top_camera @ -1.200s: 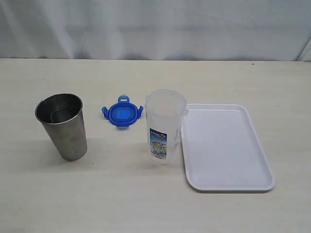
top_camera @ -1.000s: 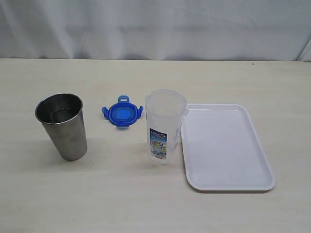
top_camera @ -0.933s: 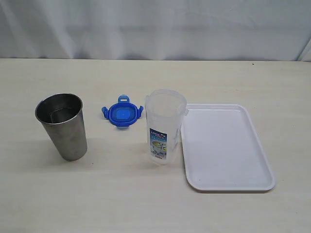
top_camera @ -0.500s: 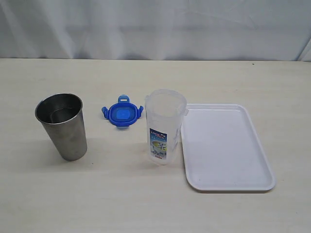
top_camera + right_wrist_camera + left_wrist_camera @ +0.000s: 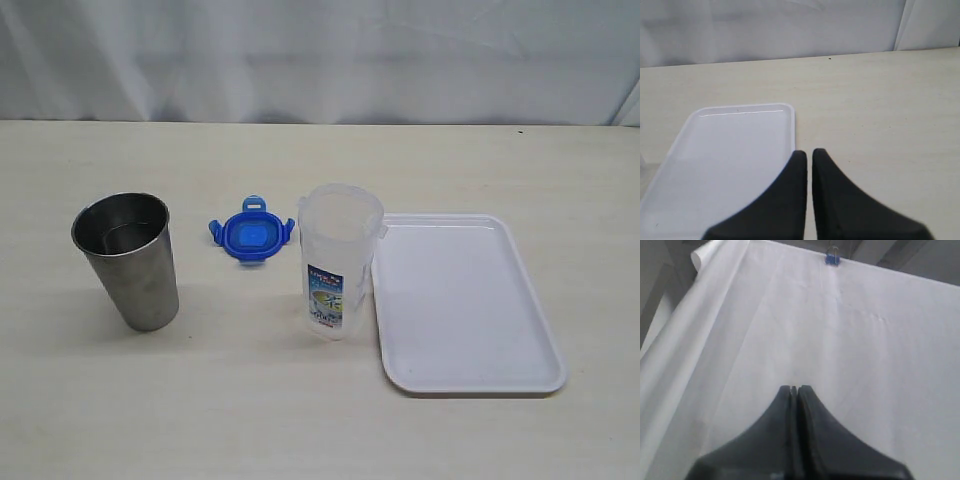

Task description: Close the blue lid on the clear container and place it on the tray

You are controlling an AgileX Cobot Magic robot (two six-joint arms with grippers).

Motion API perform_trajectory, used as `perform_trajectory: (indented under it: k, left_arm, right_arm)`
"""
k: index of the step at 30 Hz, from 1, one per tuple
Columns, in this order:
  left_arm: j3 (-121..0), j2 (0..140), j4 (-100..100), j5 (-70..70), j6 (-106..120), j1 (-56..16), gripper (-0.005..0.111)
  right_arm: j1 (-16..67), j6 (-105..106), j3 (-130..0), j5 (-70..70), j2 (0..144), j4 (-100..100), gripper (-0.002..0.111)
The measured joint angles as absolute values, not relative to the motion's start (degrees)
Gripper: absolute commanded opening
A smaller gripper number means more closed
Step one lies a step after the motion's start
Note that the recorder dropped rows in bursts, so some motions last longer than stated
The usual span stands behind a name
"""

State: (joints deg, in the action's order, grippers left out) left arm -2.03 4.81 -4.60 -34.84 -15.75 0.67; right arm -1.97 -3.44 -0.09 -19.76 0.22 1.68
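— Where were your task things at that moment?

— You had the small bright-blue plastic lid lying flat on the pale wood-grain surface, its snap tabs splayed outward. It lay apart from the tall translucent plastic container. That container stood upright and open-topped, its printed label facing the exterior camera. It was just beside the left edge of the flat white rectangular tray (whether it touched the rim, I could not tell).

— And around them?

— A grey stainless-steel cup stood upright at the left of the exterior view, well apart from the container. The lid lay between the two, a little farther back. A white cloth backdrop hung behind the surface.

— What about your fingers?

— In the left wrist view your left fingers were pressed together, pinching nothing. They pointed at white cloth held by a small blue clip. In the right wrist view your right fingers were drawn together too, only a thin slit between the tips, pinching nothing. They hung over the surface by the tray's edge.
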Motion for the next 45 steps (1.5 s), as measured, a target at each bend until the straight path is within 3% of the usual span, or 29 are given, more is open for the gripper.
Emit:
perform_trajectory:
  k: [3, 9, 12, 22, 45]
  left_arm:
    - [-4.3, 12.2, -10.1, -35.8, -18.0, 0.7, 0.018]
    - [-7.6, 31.1, -19.3, -40.7, -19.2, 0.7, 0.084]
    - [-7.9, 39.8, -22.4, -43.8, -19.2, 0.7, 0.101]
    - [-8.1, 59.5, -26.5, -46.0, -19.2, 0.7, 0.102]
    - [-7.6, 84.7, -38.2, -53.6, -19.3, 0.7, 0.102]
  right_arm:
    - [-2.0, -3.4, -0.1, -19.8, 0.2, 1.7, 0.004]
    - [-2.0, -3.4, -0.1, -19.8, 0.2, 1.7, 0.004]
    - [-2.0, -3.4, -0.1, -19.8, 0.2, 1.7, 0.004]
    - [-2.0, -3.4, -0.1, -19.8, 0.2, 1.7, 0.004]
    - [-2.0, -3.4, -0.1, -19.8, 0.2, 1.7, 0.004]
